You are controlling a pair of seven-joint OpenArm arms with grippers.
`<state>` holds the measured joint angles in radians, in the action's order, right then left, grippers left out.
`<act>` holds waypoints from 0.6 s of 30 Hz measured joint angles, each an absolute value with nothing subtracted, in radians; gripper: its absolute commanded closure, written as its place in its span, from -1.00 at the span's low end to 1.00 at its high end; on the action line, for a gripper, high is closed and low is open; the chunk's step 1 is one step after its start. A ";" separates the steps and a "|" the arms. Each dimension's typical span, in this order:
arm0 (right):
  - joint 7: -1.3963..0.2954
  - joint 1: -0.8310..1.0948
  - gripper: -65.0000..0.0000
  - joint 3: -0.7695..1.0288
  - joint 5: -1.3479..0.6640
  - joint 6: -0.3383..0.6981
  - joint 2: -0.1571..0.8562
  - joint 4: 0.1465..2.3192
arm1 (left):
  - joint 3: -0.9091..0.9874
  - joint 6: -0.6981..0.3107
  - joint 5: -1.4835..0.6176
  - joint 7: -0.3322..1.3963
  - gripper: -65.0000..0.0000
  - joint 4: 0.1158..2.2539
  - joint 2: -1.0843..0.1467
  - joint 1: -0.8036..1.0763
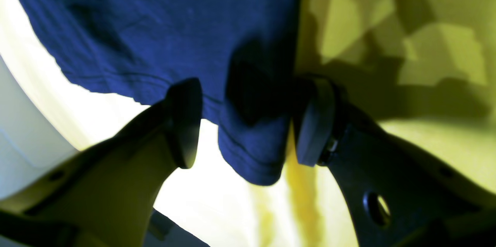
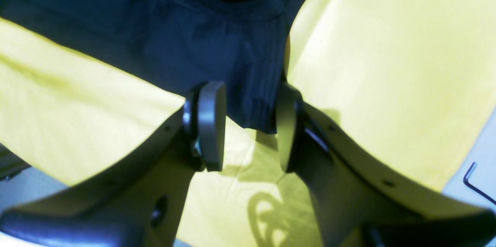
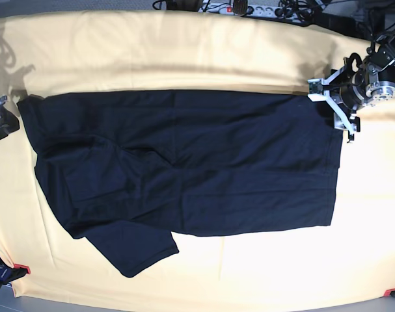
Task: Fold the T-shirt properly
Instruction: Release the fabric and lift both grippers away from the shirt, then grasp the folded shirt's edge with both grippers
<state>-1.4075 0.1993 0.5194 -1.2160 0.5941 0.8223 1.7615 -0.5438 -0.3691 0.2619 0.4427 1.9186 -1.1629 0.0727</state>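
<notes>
a: left wrist view. left gripper (image 1: 248, 123) stands apart, both pads showing. a hemmed corner of the t-shirt (image 1: 174, 34) hangs in the gap, close against one pad, clear of the other. not pinched.
b: under it?
a: yellow cloth (image 1: 438, 53) covering the table, hard shadows on it.
b: right wrist view?
a: right gripper (image 2: 250, 127) also parted. a ribbed corner of the shirt lies between the pads, loose, no squeeze.
b: base view?
a: shirt spread flat across the middle of the table, partly folded, one sleeve sticking out toward the near edge at that view's left. left gripper at the shirt's far right corner, right gripper at the far left corner, at the frame's edge. cables (image 3: 249, 8) along the far side.
</notes>
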 measured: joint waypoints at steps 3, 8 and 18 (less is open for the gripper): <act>-1.407 0.201 0.26 0.520 -1.217 0.605 0.815 1.761 | -0.544 -0.324 0.289 0.437 -0.16 1.916 -1.161 0.075; -1.407 0.202 0.26 0.519 -1.248 0.607 0.812 1.761 | -0.546 -0.257 0.337 0.442 -0.16 1.910 -1.158 0.078; -1.407 0.202 0.26 0.519 -1.247 0.607 0.812 1.761 | -0.548 -0.239 0.375 0.445 -0.16 1.919 -1.158 0.078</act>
<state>-1.4075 0.2020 0.5194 -1.2472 0.6071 0.8124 1.7615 -0.5480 -0.2394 0.3748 0.4450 1.9190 -1.1584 0.0776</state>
